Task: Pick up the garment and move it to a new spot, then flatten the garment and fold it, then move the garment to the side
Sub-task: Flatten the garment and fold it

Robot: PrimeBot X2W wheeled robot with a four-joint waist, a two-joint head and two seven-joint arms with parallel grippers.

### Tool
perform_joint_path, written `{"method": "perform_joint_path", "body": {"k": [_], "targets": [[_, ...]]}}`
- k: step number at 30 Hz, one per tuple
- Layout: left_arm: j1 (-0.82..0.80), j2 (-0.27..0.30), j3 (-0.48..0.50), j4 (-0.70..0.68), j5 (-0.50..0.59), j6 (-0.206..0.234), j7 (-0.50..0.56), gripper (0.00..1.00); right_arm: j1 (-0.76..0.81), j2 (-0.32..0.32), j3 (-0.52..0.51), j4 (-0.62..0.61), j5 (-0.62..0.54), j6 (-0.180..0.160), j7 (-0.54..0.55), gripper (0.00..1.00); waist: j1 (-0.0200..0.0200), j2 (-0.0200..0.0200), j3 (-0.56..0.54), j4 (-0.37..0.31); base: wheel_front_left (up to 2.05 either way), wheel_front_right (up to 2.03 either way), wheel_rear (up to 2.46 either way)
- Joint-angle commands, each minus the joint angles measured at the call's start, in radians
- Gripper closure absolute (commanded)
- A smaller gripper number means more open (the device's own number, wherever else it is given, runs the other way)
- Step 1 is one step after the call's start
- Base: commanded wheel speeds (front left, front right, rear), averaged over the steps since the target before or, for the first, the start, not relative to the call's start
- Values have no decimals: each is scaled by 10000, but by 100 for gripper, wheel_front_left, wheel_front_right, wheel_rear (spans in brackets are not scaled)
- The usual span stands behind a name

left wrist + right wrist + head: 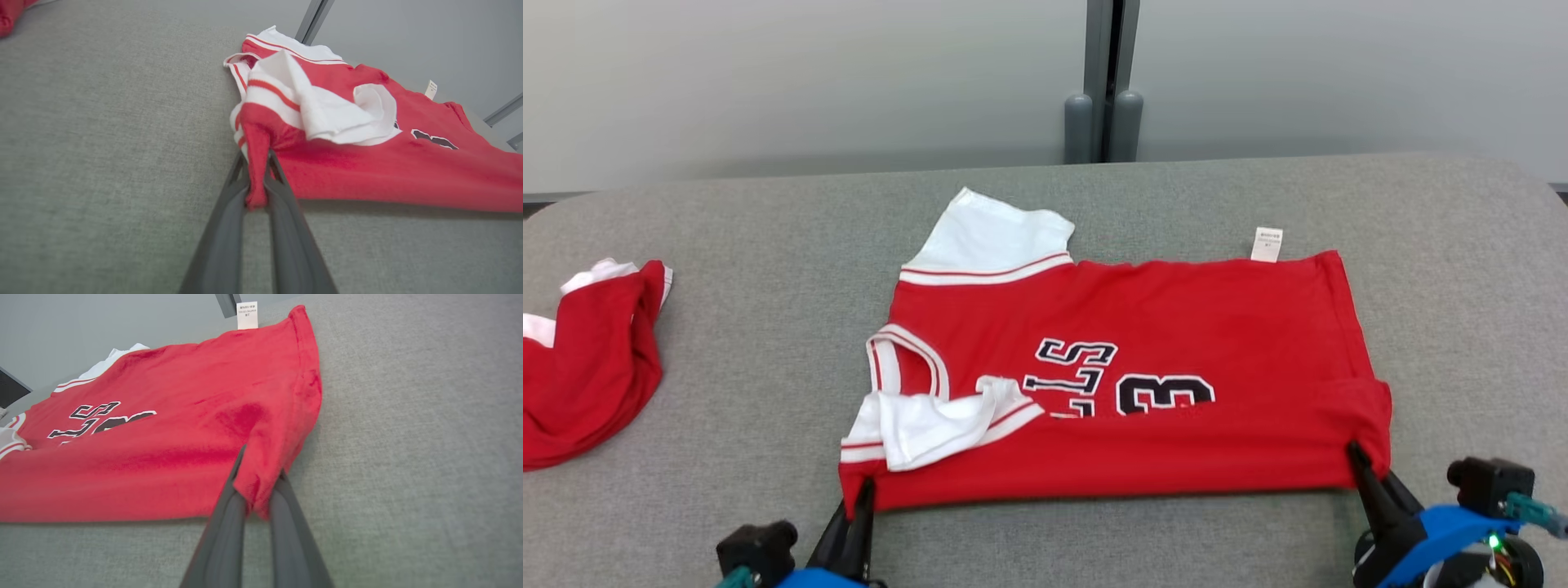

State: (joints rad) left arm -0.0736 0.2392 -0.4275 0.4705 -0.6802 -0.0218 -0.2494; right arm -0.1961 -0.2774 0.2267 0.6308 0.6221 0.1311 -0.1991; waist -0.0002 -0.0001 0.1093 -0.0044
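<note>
Left end effector [864, 490] and right end effector [1354, 449] clench lower-frame corners of the red white-sleeved cloth jersey [1192, 318], likely to fold it.

Grey fabric tabletop [727, 506]; pale wall [768, 73]; grey post [1104, 82].

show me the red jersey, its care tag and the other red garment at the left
red jersey [1176, 327], head view, plain red body above the number
care tag [1266, 244], head view, middle of the white label
other red garment [596, 367], head view, bunched red cloth
</note>
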Motion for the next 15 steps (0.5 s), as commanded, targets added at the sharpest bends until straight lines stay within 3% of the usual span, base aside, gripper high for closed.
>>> {"method": "perform_joint_path", "body": {"k": [1, 7, 8, 9, 10, 15], "targets": [[157, 141, 136, -119, -61, 117, -59, 100, 228, -129, -91, -87, -75, -6, 32, 100, 2, 1, -13, 19, 0, 0, 0], [1245, 359, 90, -1302, -127, 648, 292, 100, 1510, -53, -776, -1161, -413, -10, 647, 100, 2, 1, -135, 257, 0, 0, 0], [1281, 397, 97, -1438, -122, 689, 296, 82, 1666, 9, -914, -1277, -405, -12, 867, 100, 2, 1, -126, 268, 0, 0, 0], [1289, 415, 124, -1552, -97, 740, 285, 10, 1764, 37, -1001, -1433, -506, -12, 1033, 62, 2, 1, -124, 278, 0, 0, 0], [1293, 427, 80, -1642, -19, 799, 317, 0, 1820, 53, -1153, -1589, -560, -12, 1112, 0, 2, 1, -129, 282, 0, 0, 0], [930, 449, 79, -1959, 249, 899, 159, 0, 1997, 368, -1677, -2223, -865, -3, 1343, 0, 2, 1, -190, 236, 0, 0, 0]]}}
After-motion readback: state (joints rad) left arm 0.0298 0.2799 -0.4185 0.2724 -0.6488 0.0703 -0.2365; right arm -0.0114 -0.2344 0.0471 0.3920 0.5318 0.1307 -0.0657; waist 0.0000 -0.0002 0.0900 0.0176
